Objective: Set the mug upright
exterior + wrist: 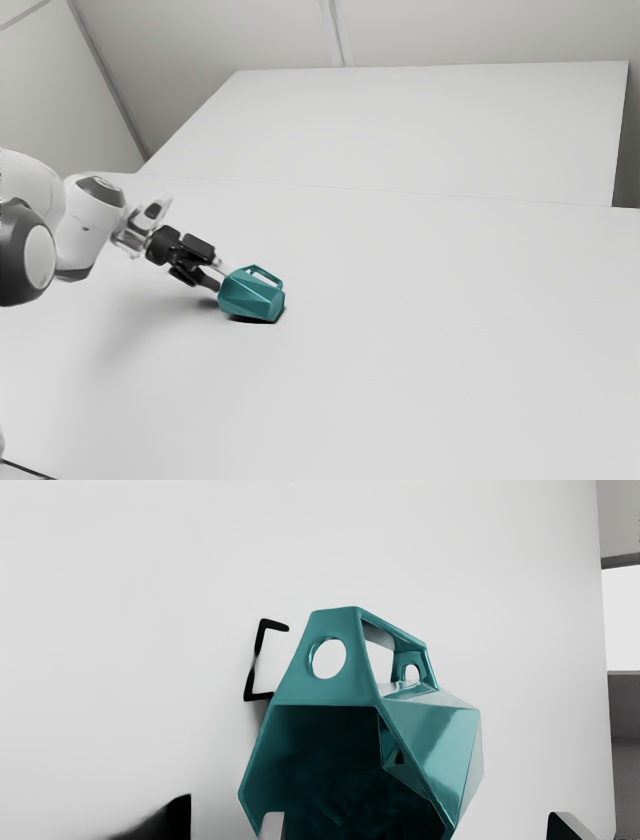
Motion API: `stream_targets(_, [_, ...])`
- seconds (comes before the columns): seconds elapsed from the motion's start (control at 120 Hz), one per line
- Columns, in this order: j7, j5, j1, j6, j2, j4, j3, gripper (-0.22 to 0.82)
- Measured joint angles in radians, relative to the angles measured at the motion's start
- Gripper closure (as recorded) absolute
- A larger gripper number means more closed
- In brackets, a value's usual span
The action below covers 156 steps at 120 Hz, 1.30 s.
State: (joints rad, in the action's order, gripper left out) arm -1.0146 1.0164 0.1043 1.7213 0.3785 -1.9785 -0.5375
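Mug (250,295) seen on its side on the table (420,340), mouth (320,760) facing the end effector (217,277), which is spread wide. Approach judged in hand; wall (440,745) to be pinched next, then mouth rotated upward.

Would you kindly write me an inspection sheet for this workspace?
Surface: white table, with a dark angular mark beside the mug, probably the handle's shadow.
Job's things: teal mug on its side, not yet upright; its handle is uppermost and its mouth faces the end effector.
Clutter: nothing seen.
End effector: open, its fingers well apart at the mug's mouth; contact cannot be judged.
Cables: nothing seen.
Surroundings: pale wall beyond the table.
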Motion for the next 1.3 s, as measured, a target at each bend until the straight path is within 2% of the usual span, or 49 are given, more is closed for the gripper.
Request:
stream_targets(0.3, [-0.047,0.040,0.006,-0.008,0.028,0.011,0.023,0.05])
stream_targets(0.433, [-0.061,0.054,0.006,-0.008,0.031,0.012,0.040,0.09])
stream_targets(0.508, [-0.068,0.059,0.006,-0.007,0.032,0.012,0.044,0.16])
stream_targets(0.742, [-0.081,0.072,0.006,-0.009,0.036,0.008,0.048,0.46])
stream_targets(0.842, [-0.084,0.078,0.006,-0.010,0.036,0.008,0.054,0.56])
stream_targets(1.3, [-0.095,0.116,0.013,-0.021,0.013,0.008,0.064,0.74])
